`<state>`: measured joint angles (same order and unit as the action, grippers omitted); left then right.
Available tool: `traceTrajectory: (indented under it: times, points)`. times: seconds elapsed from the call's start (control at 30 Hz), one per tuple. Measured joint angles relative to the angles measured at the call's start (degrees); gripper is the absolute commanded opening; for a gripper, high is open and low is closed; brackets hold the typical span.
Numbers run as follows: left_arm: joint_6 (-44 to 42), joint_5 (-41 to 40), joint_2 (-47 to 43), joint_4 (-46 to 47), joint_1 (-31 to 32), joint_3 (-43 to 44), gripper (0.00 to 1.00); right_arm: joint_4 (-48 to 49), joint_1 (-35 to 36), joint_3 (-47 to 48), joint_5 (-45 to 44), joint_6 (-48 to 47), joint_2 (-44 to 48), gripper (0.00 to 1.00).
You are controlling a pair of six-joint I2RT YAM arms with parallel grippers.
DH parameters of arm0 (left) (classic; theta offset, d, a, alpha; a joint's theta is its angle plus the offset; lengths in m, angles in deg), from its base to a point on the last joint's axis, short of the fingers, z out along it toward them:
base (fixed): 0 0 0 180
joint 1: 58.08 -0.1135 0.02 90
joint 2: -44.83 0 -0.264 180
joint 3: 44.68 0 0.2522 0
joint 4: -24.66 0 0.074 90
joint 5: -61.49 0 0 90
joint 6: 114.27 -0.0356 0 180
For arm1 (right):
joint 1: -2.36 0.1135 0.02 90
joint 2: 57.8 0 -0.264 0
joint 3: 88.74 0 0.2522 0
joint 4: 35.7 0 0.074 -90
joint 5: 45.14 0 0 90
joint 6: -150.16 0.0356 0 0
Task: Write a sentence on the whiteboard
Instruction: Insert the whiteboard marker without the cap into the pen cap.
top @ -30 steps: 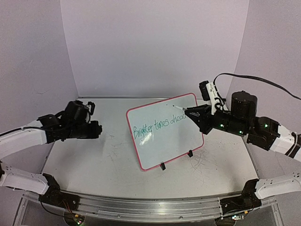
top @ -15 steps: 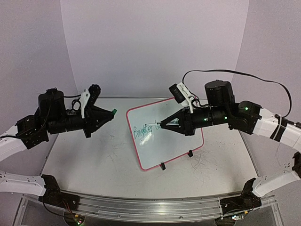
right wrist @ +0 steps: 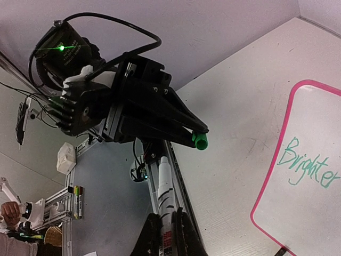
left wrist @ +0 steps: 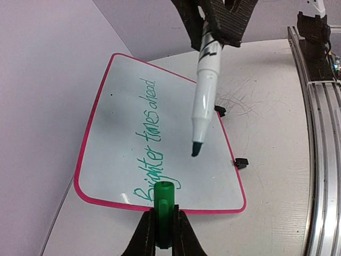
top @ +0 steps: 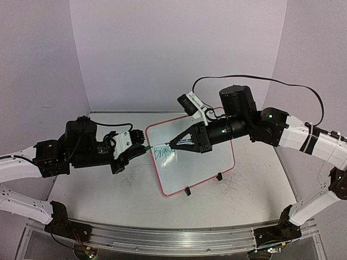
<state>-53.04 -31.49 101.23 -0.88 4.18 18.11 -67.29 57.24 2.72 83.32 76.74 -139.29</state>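
The whiteboard (top: pixel 201 169) stands tilted on the table's middle, white with a pink frame. The green sentence (left wrist: pixel 151 143) runs across it; from above only its first word (top: pixel 160 153) shows. My left gripper (top: pixel 142 148) is shut on a green cap (left wrist: pixel 163 198), level with the board's left edge. My right gripper (top: pixel 183 142) is shut on a white marker (left wrist: pixel 205 88), whose bare green tip points at the cap from a short gap away, in front of the board. In the right wrist view the marker (right wrist: pixel 164 198) points toward the cap (right wrist: pixel 200 141).
Two black feet (top: pixel 187 190) hold the board up. A metal rail (top: pixel 173 236) runs along the near table edge. Lilac walls close off the back and both sides. Faint scribbles mark the tabletop (top: pixel 238 187). Spare pens (right wrist: pixel 78 201) lie off the table.
The right gripper has swept left across the board with the marker. The left gripper has come right with the cap. Cap and marker tip now face each other near the board's left edge.
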Motion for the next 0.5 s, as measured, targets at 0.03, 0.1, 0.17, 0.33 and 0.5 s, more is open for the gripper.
traceTrajectory:
  times: [0.03, 0.1, 0.17, 0.33, 0.5]
  points:
    - [-0.5, -0.6, 0.0, 0.1, 0.2, -0.3, 0.00, -0.3, 0.1, 0.2, -0.3, 0.1, -0.5, 0.00]
    - [-1.4, -1.7, 0.0, 0.2, 0.6, -0.7, 0.00, -0.9, 0.2, 0.5, -1.0, 0.3, -1.2, 0.00]
    - [-1.9, -2.5, 0.0, 0.3, 0.8, -1.0, 0.00, -1.6, 0.2, 1.0, -1.6, 0.6, -2.0, 0.00]
    - [-2.9, -3.2, -0.1, 0.4, 1.2, -1.6, 0.00, -2.8, 0.3, 2.9, -2.7, 1.1, -3.9, 0.00]
    - [-3.0, -3.3, -0.1, 0.4, 1.4, -1.8, 0.00, -3.0, 0.4, 3.7, -3.2, 1.4, -5.0, 0.00]
